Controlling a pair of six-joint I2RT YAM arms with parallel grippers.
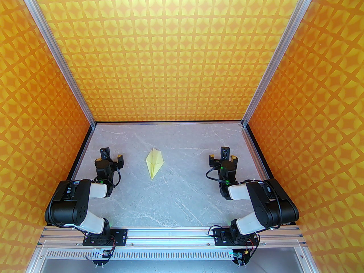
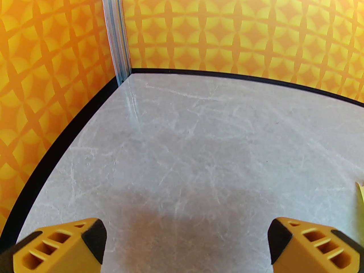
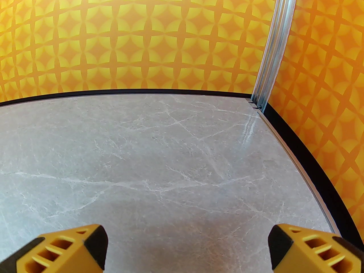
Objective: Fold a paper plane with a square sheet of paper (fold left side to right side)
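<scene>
A pale yellow paper plane (image 1: pixel 154 162), folded into a slim kite-shaped dart with creases, lies flat on the grey marble table, its point aimed toward the near edge. A sliver of the plane (image 2: pixel 361 190) shows at the right edge of the left wrist view. My left gripper (image 1: pixel 109 158) rests to the plane's left, open and empty, its yellow fingertips (image 2: pixel 85 242) wide apart. Off to the plane's right my right gripper (image 1: pixel 223 158) is open too, with nothing between its fingertips (image 3: pixel 301 246).
Orange patterned walls enclose the table (image 1: pixel 182 198) on the left, back and right, with aluminium posts (image 1: pixel 93 121) at the back corners. A black border (image 2: pixel 57 141) runs along the table's edges. Both arm bases are bolted to the near rail (image 1: pixel 170 233).
</scene>
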